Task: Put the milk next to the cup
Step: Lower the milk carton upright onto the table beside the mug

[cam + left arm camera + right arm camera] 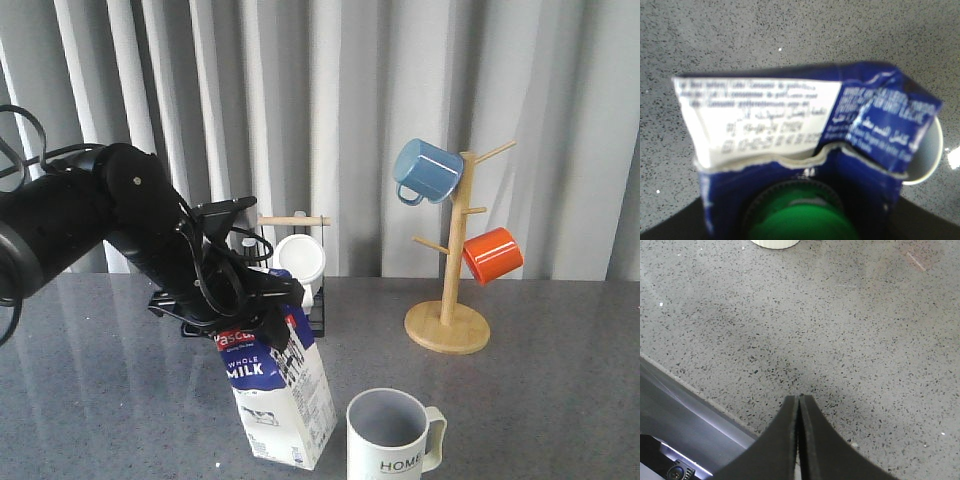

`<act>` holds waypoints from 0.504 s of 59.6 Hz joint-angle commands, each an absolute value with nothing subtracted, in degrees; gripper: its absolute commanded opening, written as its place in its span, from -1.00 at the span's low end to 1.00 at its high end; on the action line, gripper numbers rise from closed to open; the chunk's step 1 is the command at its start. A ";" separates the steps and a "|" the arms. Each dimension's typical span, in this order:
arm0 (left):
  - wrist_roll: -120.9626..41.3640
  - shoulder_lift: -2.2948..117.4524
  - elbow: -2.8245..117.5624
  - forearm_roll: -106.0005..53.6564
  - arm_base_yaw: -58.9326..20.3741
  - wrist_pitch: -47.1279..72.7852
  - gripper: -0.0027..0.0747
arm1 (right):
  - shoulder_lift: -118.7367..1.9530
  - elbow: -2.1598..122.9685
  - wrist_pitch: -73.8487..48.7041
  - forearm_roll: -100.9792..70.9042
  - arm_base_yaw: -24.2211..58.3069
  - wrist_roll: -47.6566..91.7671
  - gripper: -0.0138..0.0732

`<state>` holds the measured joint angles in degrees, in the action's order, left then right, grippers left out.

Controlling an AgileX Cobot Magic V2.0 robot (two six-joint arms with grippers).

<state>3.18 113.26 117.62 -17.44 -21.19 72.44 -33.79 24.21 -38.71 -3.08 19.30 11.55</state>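
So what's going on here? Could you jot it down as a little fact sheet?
milk carton: just above the table, tilted, top gripped by the left gripper
green cap: on, seen in the left wrist view
HOME cup: upright on the grey table, just right of the carton, looks empty
right gripper: shut, holding nothing, over bare table
mug tree: back right, with a blue mug and an orange mug
white mug: on a rack behind the carton
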 commanded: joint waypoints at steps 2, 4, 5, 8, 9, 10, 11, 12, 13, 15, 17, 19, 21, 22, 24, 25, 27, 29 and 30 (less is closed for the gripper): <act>3.83 111.36 118.84 -19.67 -21.44 71.79 -0.70 | -33.79 25.75 -35.52 -2.84 19.23 11.68 -0.70; 3.83 111.70 118.84 -19.96 -21.44 71.79 -0.70 | -33.79 25.75 -35.52 -2.84 19.23 11.68 -0.70; 3.83 111.70 118.84 -20.23 -21.44 71.79 -0.70 | -33.79 25.75 -35.52 -2.84 19.23 11.68 -0.70; 3.83 112.11 118.84 -20.36 -21.44 71.79 -0.70 | -33.79 25.75 -35.52 -2.84 19.23 11.62 -0.70; 3.83 112.12 118.84 -20.36 -21.44 71.79 -0.70 | -33.79 25.75 -35.52 -2.84 19.23 11.57 -0.70; 3.83 112.22 118.84 -20.36 -21.44 71.79 -0.70 | -33.79 25.75 -35.52 -2.84 19.23 11.57 -0.70; 3.83 112.40 118.84 -20.36 -21.44 71.79 -0.70 | -33.79 25.75 -35.52 -2.84 19.23 11.57 -0.70; 3.83 112.49 118.84 -20.36 -21.44 71.79 -0.70 | -33.79 25.75 -35.52 -2.84 19.23 11.57 -0.70; 3.83 112.61 118.84 -20.36 -21.44 71.79 -0.69 | -33.79 25.75 -35.52 -2.84 19.23 11.57 -0.70; 3.83 112.75 118.84 -20.36 -21.44 71.79 -0.69 | -33.79 25.75 -35.52 -2.84 19.23 11.57 -0.70; 3.83 113.04 118.84 -20.36 -21.44 71.79 -0.69 | -33.79 25.75 -35.52 -2.84 19.23 11.51 -0.70; 3.91 113.35 118.84 -20.36 -21.44 71.79 -0.69 | -33.79 25.75 -35.52 -2.84 19.23 11.51 -0.70; 4.00 113.45 118.84 -20.36 -21.44 71.79 -0.69 | -33.79 25.75 -35.52 -2.84 19.23 11.51 -0.70; 4.10 113.59 118.84 -20.36 -21.44 71.79 -0.69 | -33.79 25.75 -35.52 -2.84 19.23 11.51 -0.70; 4.30 113.75 118.84 -20.36 -21.44 71.79 -0.69 | -33.79 25.75 -35.52 -2.84 19.23 11.51 -0.70; 4.39 113.82 118.84 -20.36 -21.44 71.79 -0.68 | -33.79 25.75 -35.52 -2.84 19.23 11.51 -0.70; 5.10 113.82 118.84 -20.36 -21.44 71.79 -0.68 | -33.79 25.75 -35.52 -2.84 19.23 11.51 -0.70; 5.70 113.82 118.84 -20.36 -21.44 71.79 -0.67 | -33.79 25.75 -35.52 -2.84 19.23 11.51 -0.70; 5.80 113.82 118.84 -20.36 -21.44 71.79 -0.66 | -33.79 25.75 -35.52 -2.84 19.23 11.51 -0.70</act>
